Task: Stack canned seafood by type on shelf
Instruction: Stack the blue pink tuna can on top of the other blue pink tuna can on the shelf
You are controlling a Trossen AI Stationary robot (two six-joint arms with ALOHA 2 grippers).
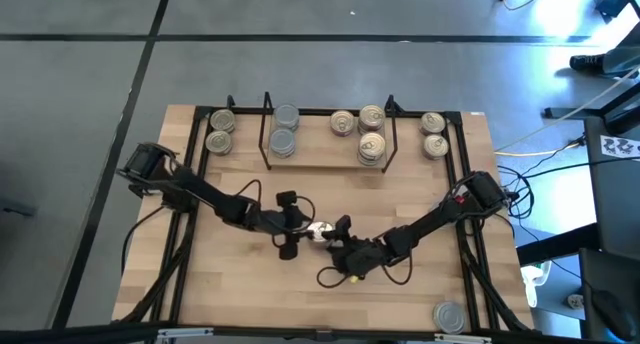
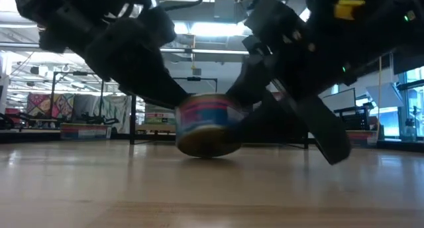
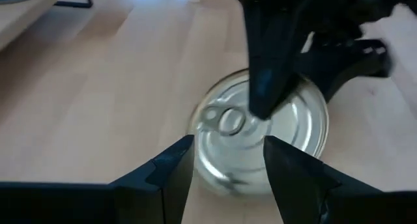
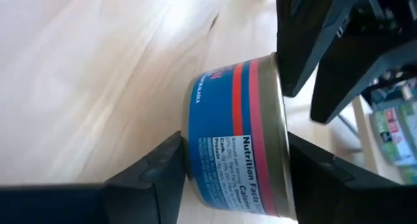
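Clearly "Nutrition Fact" on blue tin (image 4: 238,142)

Wooden tabletop (image 1: 250,294) carrying shelf (image 1: 310,156) along far edge. Shelf board holding tins in groups between upright wire loops: silver-topped stack at left end, gold-lidded tins (image 1: 362,132) clustering right of middle; two gold-lidded tins sitting beside shelf outside left loop, two more tins (image 1: 433,134) standing outside right loop. Lone silver tin (image 1: 449,317) resting on tabletop near front right corner. Blue-and-red labelled tin (image 2: 207,127) tilting at table centre, lower edge touching wood.
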